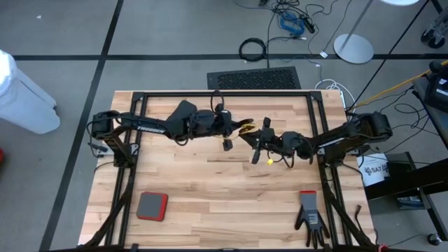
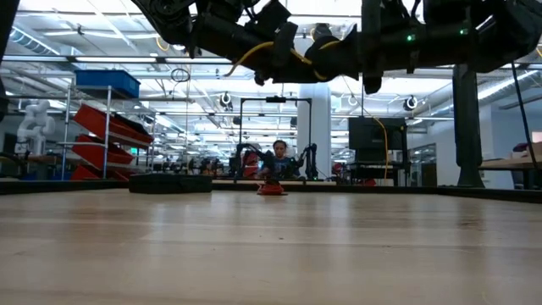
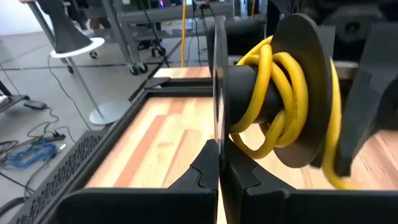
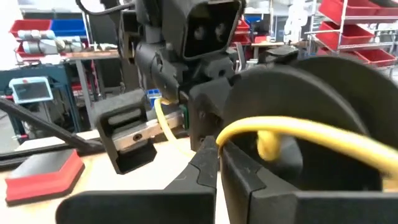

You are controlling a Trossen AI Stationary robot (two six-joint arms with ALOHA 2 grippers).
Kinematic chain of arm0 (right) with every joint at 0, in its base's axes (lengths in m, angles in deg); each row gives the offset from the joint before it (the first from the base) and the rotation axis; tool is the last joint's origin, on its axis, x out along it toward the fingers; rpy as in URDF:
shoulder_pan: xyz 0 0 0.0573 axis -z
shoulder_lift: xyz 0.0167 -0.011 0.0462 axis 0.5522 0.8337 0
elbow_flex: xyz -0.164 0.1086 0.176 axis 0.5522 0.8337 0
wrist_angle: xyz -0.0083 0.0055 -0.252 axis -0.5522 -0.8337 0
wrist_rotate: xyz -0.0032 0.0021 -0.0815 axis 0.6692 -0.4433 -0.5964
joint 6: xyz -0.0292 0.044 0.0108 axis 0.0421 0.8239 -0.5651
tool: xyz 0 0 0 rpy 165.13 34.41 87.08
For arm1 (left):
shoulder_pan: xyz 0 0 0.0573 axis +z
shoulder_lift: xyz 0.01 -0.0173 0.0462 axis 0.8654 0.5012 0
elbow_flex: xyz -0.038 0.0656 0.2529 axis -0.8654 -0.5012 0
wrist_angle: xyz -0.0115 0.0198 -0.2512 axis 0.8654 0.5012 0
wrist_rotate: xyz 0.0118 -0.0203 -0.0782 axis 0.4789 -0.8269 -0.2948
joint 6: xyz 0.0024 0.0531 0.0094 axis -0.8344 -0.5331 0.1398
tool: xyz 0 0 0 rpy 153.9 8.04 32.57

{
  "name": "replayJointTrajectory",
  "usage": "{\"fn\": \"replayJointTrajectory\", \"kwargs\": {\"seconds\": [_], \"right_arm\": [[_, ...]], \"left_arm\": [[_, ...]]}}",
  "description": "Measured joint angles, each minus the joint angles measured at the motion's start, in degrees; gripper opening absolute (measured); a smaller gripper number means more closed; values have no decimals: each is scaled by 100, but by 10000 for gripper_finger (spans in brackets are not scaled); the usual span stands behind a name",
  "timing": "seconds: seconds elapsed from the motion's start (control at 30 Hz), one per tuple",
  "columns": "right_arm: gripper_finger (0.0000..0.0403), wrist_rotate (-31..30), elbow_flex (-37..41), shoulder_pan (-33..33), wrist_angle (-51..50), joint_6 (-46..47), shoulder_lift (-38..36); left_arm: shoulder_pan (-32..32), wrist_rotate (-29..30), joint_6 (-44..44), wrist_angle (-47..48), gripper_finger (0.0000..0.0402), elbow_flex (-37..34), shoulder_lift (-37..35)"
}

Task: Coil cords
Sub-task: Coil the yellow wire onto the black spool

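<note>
A: Step? Both arms are up over mid-tabletop (image 1: 210, 182) — winding the yellow cord (image 3: 273, 93) onto the black reel (image 3: 305, 87).

B: Left pincer (image 3: 219, 163) is clamped on the reel's flange; right pincer (image 4: 219, 163) is pinched shut on the cord. Next, I'd guess: another wrap, kept taut.

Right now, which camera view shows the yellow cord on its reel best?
The left wrist view: the yellow cord fills it, several loops around the black reel. The right wrist view shows one strand, the high view a small yellow spot, the low view short arcs overhead.
</note>
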Motion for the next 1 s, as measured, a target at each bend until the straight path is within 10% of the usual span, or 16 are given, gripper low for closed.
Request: {"fn": "replayJointTrajectory", "kwargs": {"seconds": [1.0], "right_arm": [[0, 379, -1866, 31, -4282, 1120, -562]], "left_arm": [[-191, 369, -181, 285, 0, 0, 13]]}}
